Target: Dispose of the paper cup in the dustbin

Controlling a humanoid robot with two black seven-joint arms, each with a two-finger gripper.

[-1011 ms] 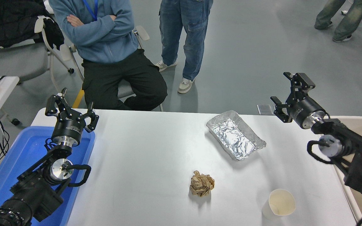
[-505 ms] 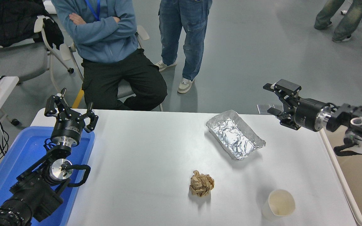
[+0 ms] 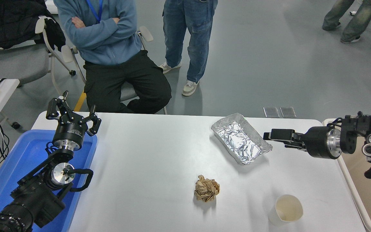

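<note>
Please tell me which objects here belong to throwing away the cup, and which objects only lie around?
Belong to the job:
paper cup, upright near the table's front edge
dustbin, at the table's right end
right gripper, empty

Only lying about:
crumpled brown paper ball
foil tray
blue tray, under the parked left gripper

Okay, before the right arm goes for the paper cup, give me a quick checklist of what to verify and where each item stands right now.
1. paper cup upright, mouth open: ok.
2. Nothing touching the cup; crumpled paper ball lies apart: ok.
3. right gripper over the cup: not ok, it hangs beside the foil tray, farther back.
4. Right gripper open enough: cannot tell, seen edge-on.
5. dustbin at the table's right edge, open: ok.
6. left gripper parked over the blue tray: ok.
</note>
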